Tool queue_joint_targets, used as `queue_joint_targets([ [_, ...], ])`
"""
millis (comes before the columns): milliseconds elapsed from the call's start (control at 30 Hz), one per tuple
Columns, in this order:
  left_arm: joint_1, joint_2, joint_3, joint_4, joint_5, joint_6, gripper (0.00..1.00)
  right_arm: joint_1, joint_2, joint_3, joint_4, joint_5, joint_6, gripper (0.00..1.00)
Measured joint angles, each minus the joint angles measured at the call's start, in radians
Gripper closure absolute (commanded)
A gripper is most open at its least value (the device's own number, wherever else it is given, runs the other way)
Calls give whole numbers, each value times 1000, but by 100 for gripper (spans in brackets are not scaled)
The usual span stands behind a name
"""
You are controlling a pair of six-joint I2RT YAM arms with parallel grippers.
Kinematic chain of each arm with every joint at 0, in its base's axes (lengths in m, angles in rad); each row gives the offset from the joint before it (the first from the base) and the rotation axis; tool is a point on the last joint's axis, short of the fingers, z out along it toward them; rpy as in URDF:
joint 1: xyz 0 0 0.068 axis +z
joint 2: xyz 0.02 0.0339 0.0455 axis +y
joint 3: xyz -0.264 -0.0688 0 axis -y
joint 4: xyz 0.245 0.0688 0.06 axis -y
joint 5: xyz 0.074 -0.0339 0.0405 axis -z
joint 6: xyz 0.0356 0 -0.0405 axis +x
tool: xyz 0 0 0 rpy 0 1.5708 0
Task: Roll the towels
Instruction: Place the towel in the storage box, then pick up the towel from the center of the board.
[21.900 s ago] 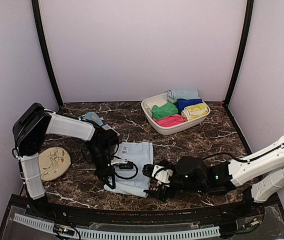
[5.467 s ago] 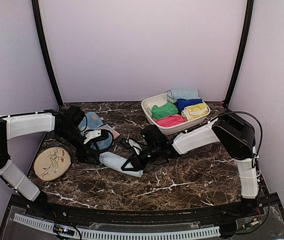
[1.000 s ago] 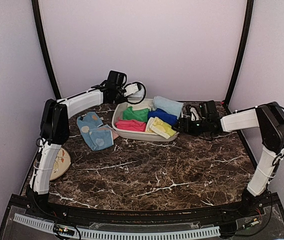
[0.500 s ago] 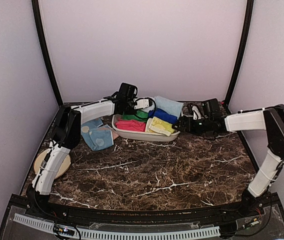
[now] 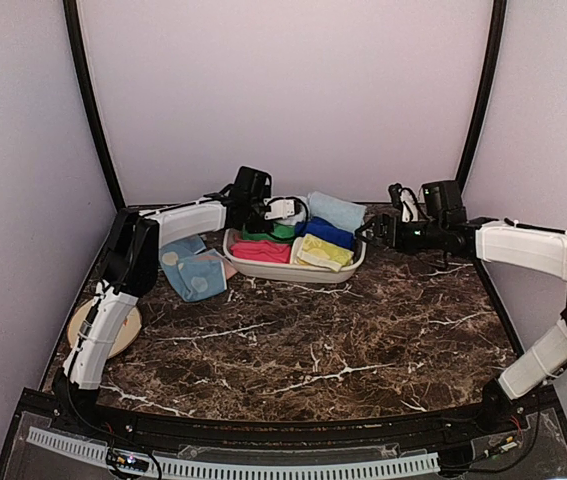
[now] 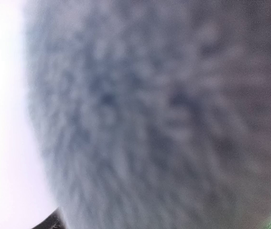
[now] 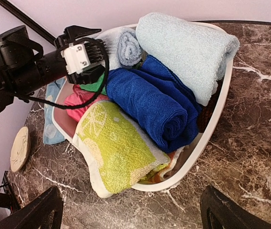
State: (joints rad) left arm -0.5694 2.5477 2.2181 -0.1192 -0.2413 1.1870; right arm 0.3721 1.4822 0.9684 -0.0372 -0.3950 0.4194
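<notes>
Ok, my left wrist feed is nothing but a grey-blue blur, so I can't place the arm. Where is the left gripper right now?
Observer: The left gripper hangs over the far left part of the white basin.
Operator: And the blur itself?
Observer: Probably the small pale blue roll, which lies in the basin right beside that gripper.
Operator: What about the spotted towel?
Observer: The spotted towel lies flat, not rolled, on the table to the left of the basin.
</notes>
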Motion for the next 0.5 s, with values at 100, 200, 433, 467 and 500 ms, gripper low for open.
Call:
queue_joint_targets([
  [100,6,-68,-77,-36,13,-5,11,-6,-6,6,-27,3,-2,0],
  [200,11,-167,-154,-102,21,-3,1,-9,-10,24,-48,7,-4,0],
  [433,20,-340,-194,-229,47,-7,1,-12,-65,33,-91,29,-19,0],
  [467,22,-355,-194,-237,46,-9,1,-12,-71,33,-95,33,-20,0],
  [500,25,-368,-191,-248,45,-16,2,-12,-77,33,-97,36,-21,0],
])
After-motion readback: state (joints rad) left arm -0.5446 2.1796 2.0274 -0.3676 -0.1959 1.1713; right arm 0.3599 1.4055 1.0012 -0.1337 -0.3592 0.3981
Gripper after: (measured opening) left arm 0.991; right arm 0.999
